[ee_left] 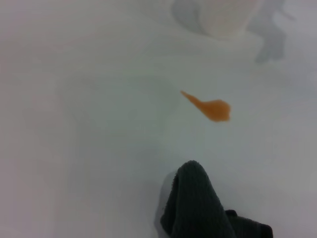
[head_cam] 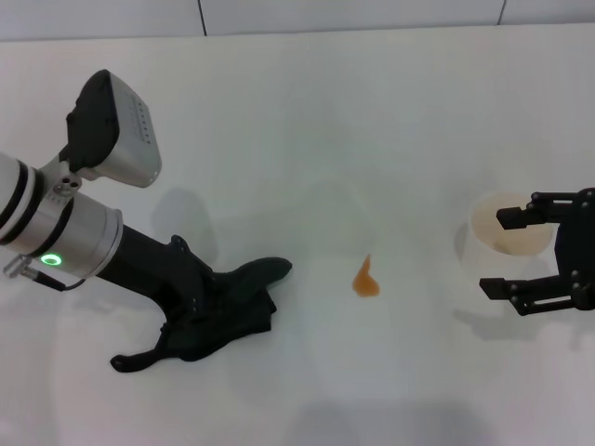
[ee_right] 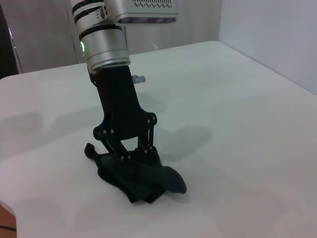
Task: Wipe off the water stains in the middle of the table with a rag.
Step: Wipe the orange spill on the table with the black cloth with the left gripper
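Rag point(head_cam: 228, 307) in left gripper point(head_cam: 209, 311) jaws

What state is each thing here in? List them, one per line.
water stains: unwiped, apart from the cloth.
rag: crumpled on the table, left of the stain.
left end effector: down on the rag, fingers shut on it.
right end effector: open, at the cup.
cup: upright, on the robot's right.

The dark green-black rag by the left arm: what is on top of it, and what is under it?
The left gripper presses down on the soft dark green-black rag, jaws closed on its folds. Beneath it only the plain white table shows; the covered patch cannot be seen. The orange stain lies apart, uncovered.
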### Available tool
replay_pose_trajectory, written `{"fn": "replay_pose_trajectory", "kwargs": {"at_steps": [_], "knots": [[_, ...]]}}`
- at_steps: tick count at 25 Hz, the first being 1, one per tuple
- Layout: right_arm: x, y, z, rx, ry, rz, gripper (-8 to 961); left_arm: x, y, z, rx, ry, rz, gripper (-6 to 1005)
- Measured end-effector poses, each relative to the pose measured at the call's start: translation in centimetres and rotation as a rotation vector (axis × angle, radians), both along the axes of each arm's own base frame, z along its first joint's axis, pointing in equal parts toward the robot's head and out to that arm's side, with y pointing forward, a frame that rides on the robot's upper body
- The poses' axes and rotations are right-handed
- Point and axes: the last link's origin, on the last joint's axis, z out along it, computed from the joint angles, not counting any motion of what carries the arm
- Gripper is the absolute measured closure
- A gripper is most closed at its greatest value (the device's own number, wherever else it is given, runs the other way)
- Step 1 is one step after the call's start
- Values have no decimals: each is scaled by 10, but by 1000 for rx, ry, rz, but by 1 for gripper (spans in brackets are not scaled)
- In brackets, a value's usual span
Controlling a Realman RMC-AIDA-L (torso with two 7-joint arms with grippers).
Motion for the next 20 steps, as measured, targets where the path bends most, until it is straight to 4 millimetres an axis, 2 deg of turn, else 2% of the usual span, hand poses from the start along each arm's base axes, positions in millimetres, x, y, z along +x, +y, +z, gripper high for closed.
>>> {"fn": "replay_pose_trajectory", "kwargs": {"at_steps": [3,12,20], "knots": [[0,0,0,-1,0,2,124,3,0,0,-12,-2,-4,830],[-1,0,0,-1,3,2,124,20,8,4,-32,-13,-50,864],[-2,1,1,5,8,4,124,47,27,4,-16,0,-131,871]]}}
